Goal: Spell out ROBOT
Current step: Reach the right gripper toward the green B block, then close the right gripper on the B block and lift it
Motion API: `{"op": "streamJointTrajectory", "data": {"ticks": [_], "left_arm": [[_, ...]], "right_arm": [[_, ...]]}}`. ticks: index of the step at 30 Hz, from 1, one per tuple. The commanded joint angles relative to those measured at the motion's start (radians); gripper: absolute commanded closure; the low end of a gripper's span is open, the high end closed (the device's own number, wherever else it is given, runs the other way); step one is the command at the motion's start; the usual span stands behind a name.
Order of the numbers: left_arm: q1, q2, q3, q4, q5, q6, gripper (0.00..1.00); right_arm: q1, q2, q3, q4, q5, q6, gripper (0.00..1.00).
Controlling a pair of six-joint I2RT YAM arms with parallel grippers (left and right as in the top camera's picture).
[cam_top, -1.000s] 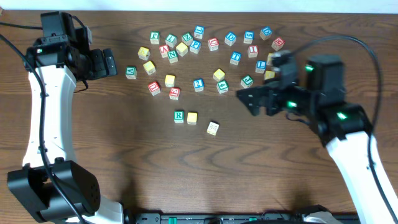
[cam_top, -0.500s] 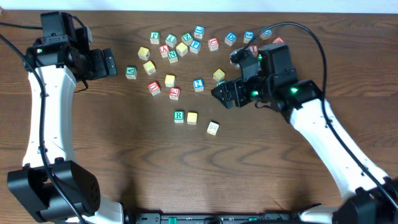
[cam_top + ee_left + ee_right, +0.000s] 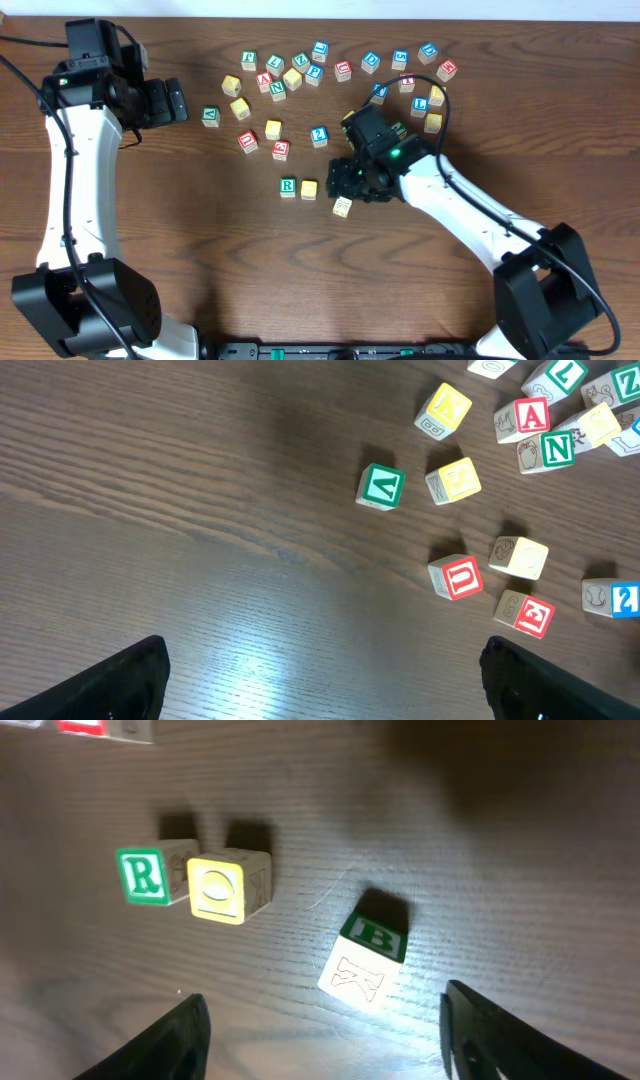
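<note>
Green R block beside yellow O block; right gripper closing above B block; left gripper released.

Dark wood-grain table, slightly glossy; painted wooden blocks; smooth white plastic arm

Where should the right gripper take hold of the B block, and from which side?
Take the B block by two opposite side faces, from straight above, wrist turned to match its skew; it lies apart from the yellow block.

Green R block, green B block — red U block
</note>
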Motion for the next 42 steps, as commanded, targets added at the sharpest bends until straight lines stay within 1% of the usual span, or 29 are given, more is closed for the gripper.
{"op": "streamJointTrajectory", "data": {"ticks": [1, 6, 11, 14, 15, 17, 20, 28, 32, 36, 42], "left_arm": [[0.003, -0.015, 0.021, -0.002, 0.009, 0.003, 0.02], [0.003, -0.015, 0.021, -0.002, 0.009, 0.003, 0.02], [0.003, -0.015, 0.021, -0.002, 0.009, 0.003, 0.02], [0.003, -0.015, 0.021, -0.002, 0.009, 0.003, 0.02], [0.003, -0.015, 0.021, -0.002, 0.009, 0.003, 0.02], [0.003, -0.015, 0.021, -0.002, 0.009, 0.003, 0.02], [0.003, -0.015, 0.021, -0.002, 0.009, 0.003, 0.02], [0.003, -0.015, 0.021, -0.002, 0.009, 0.003, 0.02], [0.003, -0.015, 0.021, -0.002, 0.009, 0.003, 0.02], [0.003, -0.015, 0.021, -0.002, 0.009, 0.003, 0.02], [0.003, -0.015, 0.021, -0.002, 0.009, 0.003, 0.02]], "right_arm": [[0.007, 0.032, 0.016, 0.001, 0.064, 0.108, 0.33], [0.010, 0.093, 0.016, 0.003, 0.056, 0.109, 0.36], [0.016, 0.116, 0.016, 0.014, 0.033, 0.053, 0.38], [0.031, 0.133, 0.016, 0.017, 0.034, 0.050, 0.40], [0.035, 0.140, 0.016, 0.019, 0.034, 0.050, 0.41], [0.035, 0.143, 0.016, 0.019, 0.034, 0.051, 0.49], [0.035, 0.145, 0.016, 0.019, 0.037, 0.051, 0.57], [0.035, 0.162, 0.016, 0.023, 0.044, 0.055, 0.60], [0.035, 0.176, 0.016, 0.030, 0.034, 0.055, 0.66], [0.035, 0.180, 0.016, 0.038, 0.034, 0.055, 0.68], [0.035, 0.180, 0.032, 0.032, 0.038, 0.039, 0.82]]}}
